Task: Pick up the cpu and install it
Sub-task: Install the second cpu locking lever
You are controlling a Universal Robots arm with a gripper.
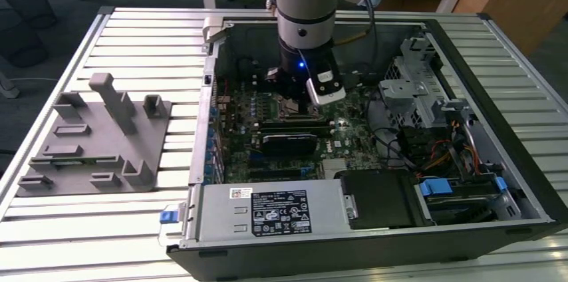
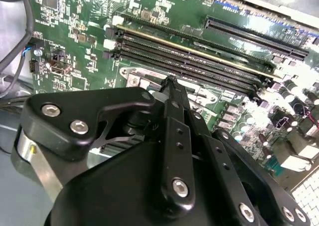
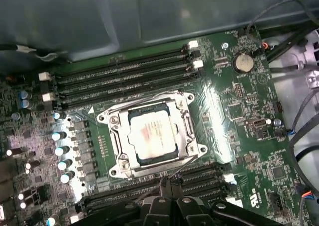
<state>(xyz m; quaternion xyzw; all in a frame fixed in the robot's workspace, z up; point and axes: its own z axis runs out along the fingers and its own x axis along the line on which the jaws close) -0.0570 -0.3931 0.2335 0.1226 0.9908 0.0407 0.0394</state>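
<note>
Just above the socketed cpu (image 3: 151, 135), the gripper (image 3: 167, 182) hangs pinched closed, empty.

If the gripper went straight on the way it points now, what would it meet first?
Probably the cpu, lying in the socket frame on the motherboard. The gripper points down into the case beside it, though depth is unclear and it might meet the frame's edge first.

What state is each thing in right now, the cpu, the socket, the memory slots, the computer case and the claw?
cpu: seated flat in the socket, silvery top up.
socket frame: lying flat around the cpu.
memory slots: empty in the first wrist view.
computer case: on its side, side panel off, motherboard exposed.
claw: just beside the socket, holding nothing; open or shut cannot be told.
</note>
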